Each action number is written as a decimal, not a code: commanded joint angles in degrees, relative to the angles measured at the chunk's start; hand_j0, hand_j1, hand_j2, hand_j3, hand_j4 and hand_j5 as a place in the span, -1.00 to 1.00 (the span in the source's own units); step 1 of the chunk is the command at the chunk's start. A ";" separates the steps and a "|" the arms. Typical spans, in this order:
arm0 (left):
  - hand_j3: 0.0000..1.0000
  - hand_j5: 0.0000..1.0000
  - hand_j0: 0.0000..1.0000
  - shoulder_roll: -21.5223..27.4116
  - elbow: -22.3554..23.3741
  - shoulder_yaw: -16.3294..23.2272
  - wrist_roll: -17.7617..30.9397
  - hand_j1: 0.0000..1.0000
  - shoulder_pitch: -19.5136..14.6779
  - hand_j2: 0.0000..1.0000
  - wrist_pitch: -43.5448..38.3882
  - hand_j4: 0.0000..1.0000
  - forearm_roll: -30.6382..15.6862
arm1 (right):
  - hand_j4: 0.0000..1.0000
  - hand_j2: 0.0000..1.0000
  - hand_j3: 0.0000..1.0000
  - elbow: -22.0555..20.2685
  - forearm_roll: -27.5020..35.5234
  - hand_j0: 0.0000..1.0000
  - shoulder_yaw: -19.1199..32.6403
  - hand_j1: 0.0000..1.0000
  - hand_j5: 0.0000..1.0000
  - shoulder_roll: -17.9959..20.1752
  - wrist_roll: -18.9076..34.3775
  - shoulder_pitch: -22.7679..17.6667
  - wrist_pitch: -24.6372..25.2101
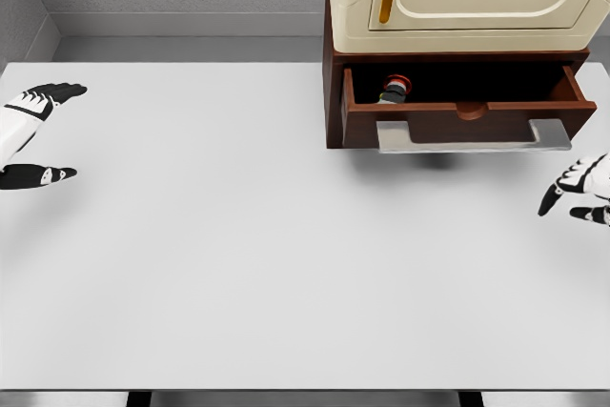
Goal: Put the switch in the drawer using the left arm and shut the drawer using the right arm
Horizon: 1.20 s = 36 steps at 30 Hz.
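Switch [393, 89] sits half hidden inside the open drawer [457, 110], well apart from both hands: left hand [33, 131] and right hand [581, 188] spread, empty, partly cropped.

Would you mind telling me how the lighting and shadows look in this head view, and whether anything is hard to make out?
Head view: even, soft light on the table, no glare or blur; a faint shadow lies under the handle; the drawer interior is dark, so the switch shows only partly; both hands, left and right, are cut off by the frame edges.
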<state>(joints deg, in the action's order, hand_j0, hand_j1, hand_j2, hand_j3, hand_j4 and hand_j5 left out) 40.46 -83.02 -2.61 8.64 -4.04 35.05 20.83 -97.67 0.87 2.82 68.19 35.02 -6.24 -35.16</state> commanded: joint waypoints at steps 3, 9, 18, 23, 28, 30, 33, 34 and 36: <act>1.00 1.00 1.00 -0.03 -0.03 -0.03 -0.03 1.00 0.00 1.00 -0.05 1.00 -0.35 | 0.10 0.10 0.10 0.11 0.01 0.10 -1.41 0.10 0.10 -0.16 -0.02 0.88 0.16; 1.00 1.00 1.00 0.15 -0.12 0.15 0.06 1.00 -0.09 1.00 -0.05 1.00 -0.44 | 0.10 0.10 0.10 0.64 -0.60 0.10 -7.39 0.10 0.10 -0.95 -0.02 7.30 0.16; 1.00 1.00 1.00 0.24 -0.21 0.32 0.06 1.00 -0.18 1.00 -0.05 1.00 -0.35 | 0.10 0.10 0.10 3.71 -1.13 0.10 -11.25 0.10 0.10 -2.01 -0.02 12.66 0.16; 1.00 1.00 1.00 0.15 -0.21 0.32 0.06 1.00 -0.18 1.00 -0.05 1.00 -0.44 | 0.10 0.10 0.10 6.44 -1.13 0.10 -14.86 0.10 0.10 -2.71 -0.02 17.23 0.16; 1.00 1.00 1.00 0.06 -0.21 0.32 0.06 1.00 -0.09 1.00 -0.05 1.00 -0.44 | 0.11 0.11 0.11 8.11 -1.66 0.11 -15.47 0.11 0.11 -3.33 -0.02 18.72 0.16; 1.00 1.00 1.00 0.06 -0.21 0.32 0.06 1.00 -0.09 1.00 -0.05 1.00 -0.44 | 0.11 0.11 0.11 8.46 -1.66 0.11 -16.53 0.11 0.11 -3.77 -0.02 19.95 0.16; 1.00 1.00 1.00 0.06 -0.21 0.32 0.06 1.00 -0.18 1.00 -0.05 1.00 -0.35 | 0.11 0.11 0.11 10.48 -1.74 0.11 -19.52 0.11 0.11 -4.47 -0.02 22.94 0.16; 1.00 1.00 1.00 0.06 -0.21 0.32 0.06 1.00 -0.18 1.00 -0.05 1.00 -0.35 | 0.11 0.11 0.11 10.75 -1.74 0.11 -19.60 0.11 0.11 -4.64 -0.02 23.03 0.16; 1.00 1.00 1.00 0.06 -0.21 0.32 0.06 1.00 -0.18 1.00 -0.05 1.00 -0.35 | 0.11 0.11 0.11 10.92 -1.74 0.11 -19.96 0.11 0.11 -4.82 -0.02 23.82 0.16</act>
<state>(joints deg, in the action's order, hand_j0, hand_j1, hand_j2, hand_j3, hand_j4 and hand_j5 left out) 40.46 -83.21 -2.27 8.73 -4.22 35.05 20.87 -87.28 -1.02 -16.31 63.63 35.07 17.84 -35.10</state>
